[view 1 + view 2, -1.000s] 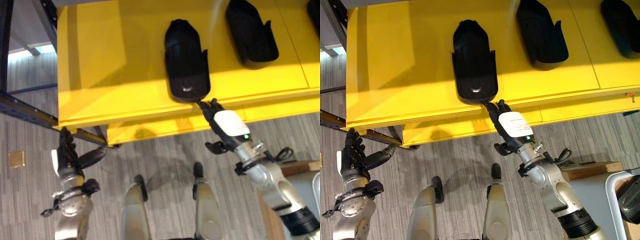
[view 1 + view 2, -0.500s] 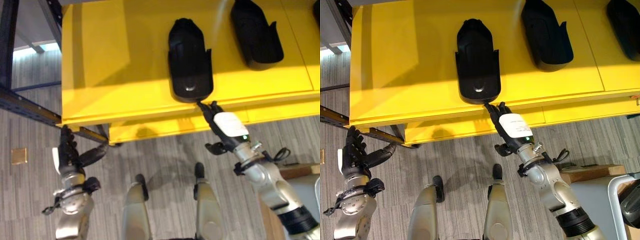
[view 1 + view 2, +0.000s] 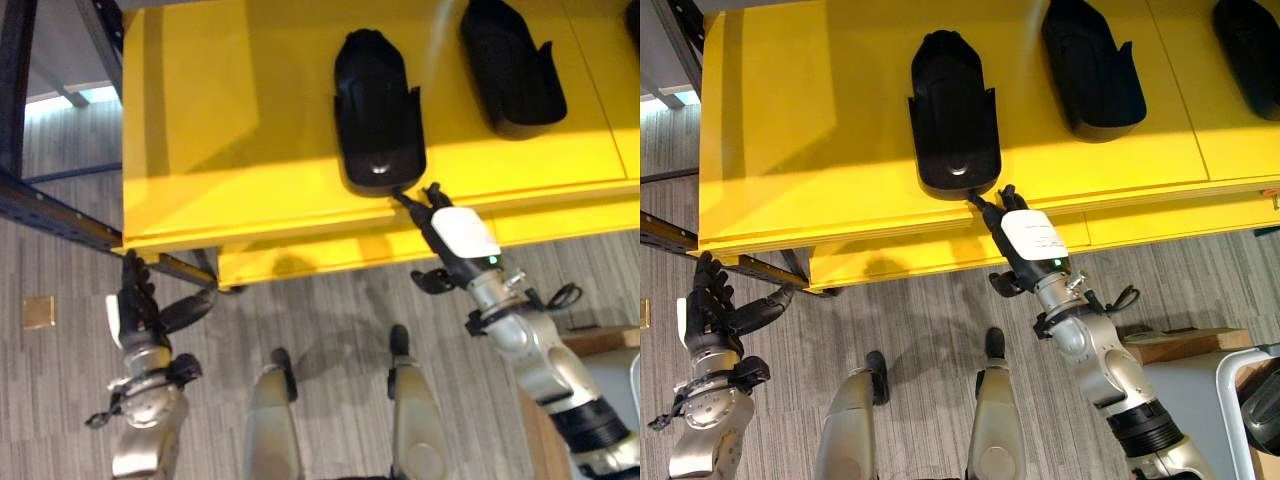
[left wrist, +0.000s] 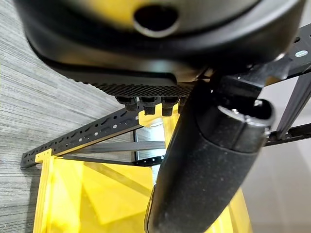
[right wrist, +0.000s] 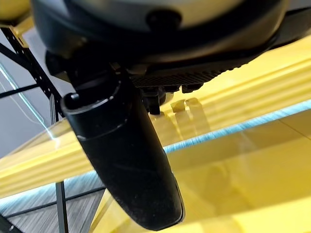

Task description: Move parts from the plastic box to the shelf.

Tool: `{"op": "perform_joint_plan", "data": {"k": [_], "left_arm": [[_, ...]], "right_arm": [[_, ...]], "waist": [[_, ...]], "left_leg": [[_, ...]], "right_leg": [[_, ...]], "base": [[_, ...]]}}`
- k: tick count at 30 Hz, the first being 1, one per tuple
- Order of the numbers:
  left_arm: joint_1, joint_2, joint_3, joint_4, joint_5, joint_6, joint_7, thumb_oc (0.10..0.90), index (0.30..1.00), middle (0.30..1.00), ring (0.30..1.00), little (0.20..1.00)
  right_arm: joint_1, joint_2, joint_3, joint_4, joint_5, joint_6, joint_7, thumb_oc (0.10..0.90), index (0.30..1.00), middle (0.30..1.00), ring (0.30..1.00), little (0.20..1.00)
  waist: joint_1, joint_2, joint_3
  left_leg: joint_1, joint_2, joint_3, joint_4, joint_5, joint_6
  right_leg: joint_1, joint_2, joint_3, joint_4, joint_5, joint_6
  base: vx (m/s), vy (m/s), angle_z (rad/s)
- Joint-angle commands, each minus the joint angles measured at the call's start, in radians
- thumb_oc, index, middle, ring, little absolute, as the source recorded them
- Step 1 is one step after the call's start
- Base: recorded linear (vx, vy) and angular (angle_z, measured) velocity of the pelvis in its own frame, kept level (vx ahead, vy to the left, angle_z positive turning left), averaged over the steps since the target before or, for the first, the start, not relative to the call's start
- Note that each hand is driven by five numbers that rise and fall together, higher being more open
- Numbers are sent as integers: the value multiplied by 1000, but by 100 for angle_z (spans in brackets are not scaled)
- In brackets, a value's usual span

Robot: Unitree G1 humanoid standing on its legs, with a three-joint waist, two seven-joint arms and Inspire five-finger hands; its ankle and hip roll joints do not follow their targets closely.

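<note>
One black part (image 3: 954, 115) overhangs the yellow shelf (image 3: 790, 120) edge; right hand (image 3: 1032, 240), fingers straight, empty, pushing it, moves it further in.

The right arm reaches up from the lower right, silver-grey forearm angled inward, and its right hand (image 3: 1028, 240) lies back-up with a white cover on it, fingers (image 3: 992, 213) straight and stretched ahead, the thumb sticking out to the side below. The left arm hangs low at the left, wrist upright, and the left hand (image 3: 706, 312) points its fingers up, loosely straight (not curled round anything), with the thumb (image 3: 765, 306) spread wide toward the middle.
</note>
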Motion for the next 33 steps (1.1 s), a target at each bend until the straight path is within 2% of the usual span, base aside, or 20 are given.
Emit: {"op": "perform_joint_plan", "data": {"k": [1,12,17,23,27,30,33], "left_arm": [[15,51,17,-77,31,-107,13,900,1000,1000,1000,1000],[6,52,5,-73,25,-110,7,900,1000,1000,1000,1000],[8,47,11,-73,22,-110,5,900,1000,1000,1000,1000],[34,40,39,-98,34,-101,15,900,1000,1000,1000,1000],[45,40,45,-110,36,-100,20,900,1000,1000,1000,1000],[66,41,64,-124,39,-97,18,900,1000,1000,1000,1000],[76,42,68,-131,41,-96,15,900,1000,1000,1000,1000]], "right_arm": [[-105,22,-57,-37,-9,-10,-86,900,1000,1000,1000,1000],[-177,21,-71,37,-1,28,-123,900,1000,1000,1000,1000],[-148,23,-87,11,7,22,-117,900,1000,1000,1000,1000],[18,16,-203,-196,31,-35,-105,900,1000,1000,1000,1000],[61,14,-221,-254,53,-64,-100,900,1000,1000,1000,1000],[135,-4,-232,-336,107,-109,-51,900,1000,1000,1000,1000],[159,-14,-230,-352,136,-118,-30,900,1000,1000,1000,1000]], "waist": [[18,2,-76],[27,8,-75],[24,10,-73],[7,-5,-71],[1,-11,-70],[-9,-23,-70],[-9,-26,-70]], "left_leg": [[-13,-15,-95,-76,91,0],[-18,-18,-101,-75,91,2],[-21,-21,-102,-70,87,3],[-25,-18,-98,-67,86,4],[-25,-17,-97,-65,85,4],[-19,-13,-96,-70,90,0],[-15,-12,-96,-73,92,-1]], "right_leg": [[-42,-3,4,79,22,-27],[-51,-3,7,92,17,-30],[-53,-3,6,97,15,-32],[-55,0,6,100,13,-32],[-56,1,8,102,13,-32],[-52,3,5,99,14,-30],[-47,3,4,97,16,-29]], "base": [[0,0,0],[0,0,0],[8,5,2],[0,2,1],[-8,3,-2],[-13,5,0],[0,0,0]]}}
